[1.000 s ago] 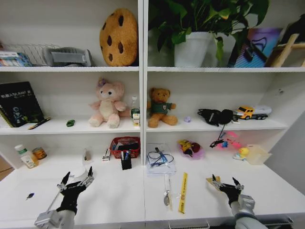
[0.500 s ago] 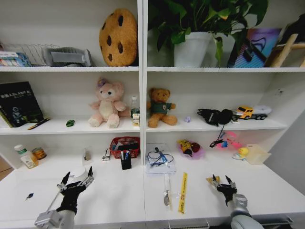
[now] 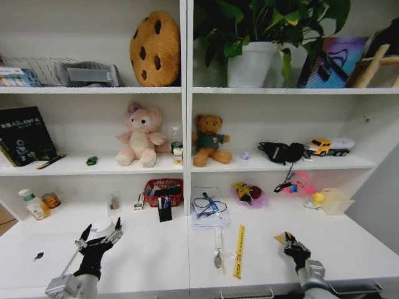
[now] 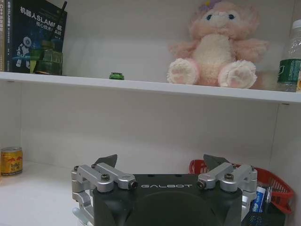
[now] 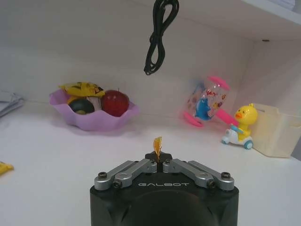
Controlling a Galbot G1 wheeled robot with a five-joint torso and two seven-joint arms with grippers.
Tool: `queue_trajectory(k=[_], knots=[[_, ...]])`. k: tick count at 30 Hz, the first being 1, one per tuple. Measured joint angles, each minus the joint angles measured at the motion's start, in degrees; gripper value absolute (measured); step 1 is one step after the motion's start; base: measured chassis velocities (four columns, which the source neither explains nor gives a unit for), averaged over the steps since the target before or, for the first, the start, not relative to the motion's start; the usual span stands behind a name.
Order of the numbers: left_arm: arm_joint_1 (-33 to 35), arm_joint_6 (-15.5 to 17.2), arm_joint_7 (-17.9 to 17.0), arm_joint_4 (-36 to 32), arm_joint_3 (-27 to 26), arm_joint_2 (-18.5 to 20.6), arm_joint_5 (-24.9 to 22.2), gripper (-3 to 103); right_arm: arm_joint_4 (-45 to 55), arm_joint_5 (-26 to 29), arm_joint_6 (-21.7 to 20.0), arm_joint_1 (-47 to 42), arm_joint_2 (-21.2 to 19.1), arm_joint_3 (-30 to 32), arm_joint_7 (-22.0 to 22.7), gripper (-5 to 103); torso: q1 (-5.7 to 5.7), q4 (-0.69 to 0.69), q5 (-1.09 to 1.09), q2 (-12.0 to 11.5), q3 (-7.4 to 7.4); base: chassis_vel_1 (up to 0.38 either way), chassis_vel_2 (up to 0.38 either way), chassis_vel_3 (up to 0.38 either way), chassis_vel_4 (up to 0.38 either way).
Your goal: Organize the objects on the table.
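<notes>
On the long white table (image 3: pixel 149 255) my right gripper (image 3: pixel 292 245) sits low near the front right, shut on a small yellow-orange piece (image 3: pixel 280 237). In the right wrist view the fingers (image 5: pixel 141 165) are pressed together with the piece (image 5: pixel 157 143) sticking up between them. My left gripper (image 3: pixel 100 233) hovers open over the left part of the table, nothing between its fingertips (image 4: pixel 107 160). A yellow ruler (image 3: pixel 239 251) and a silver spoon-like item (image 3: pixel 217 252) lie in the middle. A tiny green toy car (image 4: pixel 116 76) rests on the shelf above.
A red mesh basket (image 3: pixel 163 190), black pen holder (image 3: pixel 164 210), clear pouch with cable (image 3: pixel 209 208), purple bowl (image 5: pixel 94 115), duck toy (image 5: pixel 241 126) and pale box (image 5: pixel 277 132) line the back of the table. A bottle and a can stand far left. A small dark item (image 3: pixel 38 255) lies front left.
My right gripper's fingers have closed on the small yellow-orange piece and the gripper has come down a little. The left arm has not moved.
</notes>
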Motion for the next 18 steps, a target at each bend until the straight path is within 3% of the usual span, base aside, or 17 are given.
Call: queue_trajectory(k=[5,7,11,13,18], knots=[[0.0,0.0,0.0,0.0,0.0,0.0,0.0,100,1.2,2.3,1.4,3.6,-3.2,-0.9,-0.8,0,0.00,-0.01,-0.01,0.0,0.00,0.000,0.000,0.000,0.000],[0.0,0.0,0.0,0.0,0.0,0.0,0.0,100,-0.3,4.3,1.1,10.7,-5.6,-3.4,-0.9,0,0.00,0.04,-0.01,0.0,0.00,0.000,0.000,0.000,0.000],[0.0,0.0,0.0,0.0,0.0,0.0,0.0,100,-1.4,4.8,0.9,13.4,-6.4,-4.7,-1.1,0,0.00,0.02,0.01,0.0,0.00,0.000,0.000,0.000,0.000],[0.0,0.0,0.0,0.0,0.0,0.0,0.0,100,-7.6,5.4,1.3,23.6,-8.7,-11.6,-1.7,0,0.00,0.00,0.01,0.0,0.01,0.000,0.000,0.000,0.000],[0.0,0.0,0.0,0.0,0.0,0.0,0.0,100,-15.8,5.4,2.2,34.1,-9.3,-18.5,-1.3,0,0.01,0.02,0.00,0.0,0.01,0.000,0.000,0.000,0.000]])
